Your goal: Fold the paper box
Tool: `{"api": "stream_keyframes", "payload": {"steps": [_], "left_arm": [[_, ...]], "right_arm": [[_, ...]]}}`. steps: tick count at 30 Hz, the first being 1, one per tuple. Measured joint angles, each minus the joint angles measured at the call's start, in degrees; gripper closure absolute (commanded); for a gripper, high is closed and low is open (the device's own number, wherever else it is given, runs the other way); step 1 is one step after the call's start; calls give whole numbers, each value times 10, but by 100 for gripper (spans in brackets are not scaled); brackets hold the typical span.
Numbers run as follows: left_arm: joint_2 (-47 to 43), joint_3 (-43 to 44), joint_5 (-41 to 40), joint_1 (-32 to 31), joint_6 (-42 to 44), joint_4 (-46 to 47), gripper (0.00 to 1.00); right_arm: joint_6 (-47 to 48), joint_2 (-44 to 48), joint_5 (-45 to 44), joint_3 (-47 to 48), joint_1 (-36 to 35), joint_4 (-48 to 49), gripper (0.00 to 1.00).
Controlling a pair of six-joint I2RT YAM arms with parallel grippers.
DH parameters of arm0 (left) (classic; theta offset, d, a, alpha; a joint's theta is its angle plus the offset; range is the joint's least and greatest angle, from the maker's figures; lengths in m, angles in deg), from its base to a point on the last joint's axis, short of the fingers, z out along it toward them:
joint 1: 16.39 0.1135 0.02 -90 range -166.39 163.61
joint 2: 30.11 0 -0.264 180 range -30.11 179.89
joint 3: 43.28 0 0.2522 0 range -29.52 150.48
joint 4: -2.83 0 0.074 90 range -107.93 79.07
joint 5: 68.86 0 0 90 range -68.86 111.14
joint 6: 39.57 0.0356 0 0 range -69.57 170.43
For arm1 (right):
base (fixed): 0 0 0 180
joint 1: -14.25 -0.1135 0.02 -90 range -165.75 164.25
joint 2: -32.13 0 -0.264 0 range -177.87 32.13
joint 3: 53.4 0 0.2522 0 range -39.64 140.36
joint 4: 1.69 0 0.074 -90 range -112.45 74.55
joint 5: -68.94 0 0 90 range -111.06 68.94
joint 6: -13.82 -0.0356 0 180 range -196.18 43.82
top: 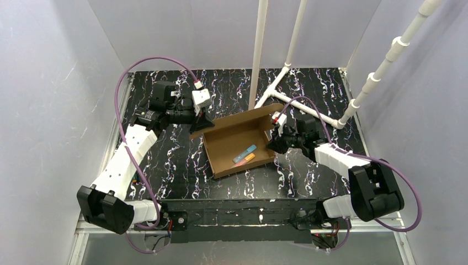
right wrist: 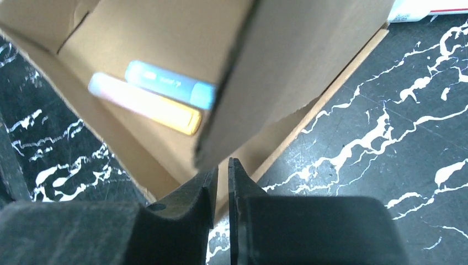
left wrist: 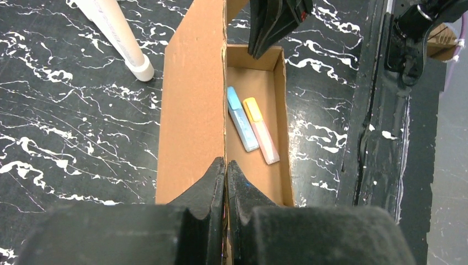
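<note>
Left wrist shows my left gripper (left wrist: pixel 227 164) pinching the paper box (left wrist: pixel 190 99) lid edge at frame bottom, and with my right gripper (right wrist: pixel 223 165) barely parted, I'd fold slowly.

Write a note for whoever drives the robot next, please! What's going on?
Left fingers: shut at the end of the raised long panel of the plain brown cardboard box; grip unconfirmed.
Right fingers: slightly apart, holding nothing, beside the box's right end.
Box: mid-table, tray walls up, blue marker and orange marker lying inside.
Left to do: fold that panel over and close it.
</note>
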Motion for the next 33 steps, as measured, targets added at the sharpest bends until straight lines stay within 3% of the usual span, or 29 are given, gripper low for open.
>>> {"api": "stream_keyframes", "payload": {"steps": [8,15,26,29,33], "left_arm": [[-30,-31,-5,0,31,-10,100],[-36,-38,-5,0,43,-13,100],[-66,-82,-5,-1,50,-11,100],[-81,-109,-3,-4,45,-6,89],[-102,-153,-4,-13,25,-4,56]], "right_arm": [[108,55,0,3,0,-101,76],[269,99,7,57,7,-287,68],[492,165,19,82,129,-534,65],[523,162,35,116,184,-582,65],[532,141,65,169,219,-610,63]]}}
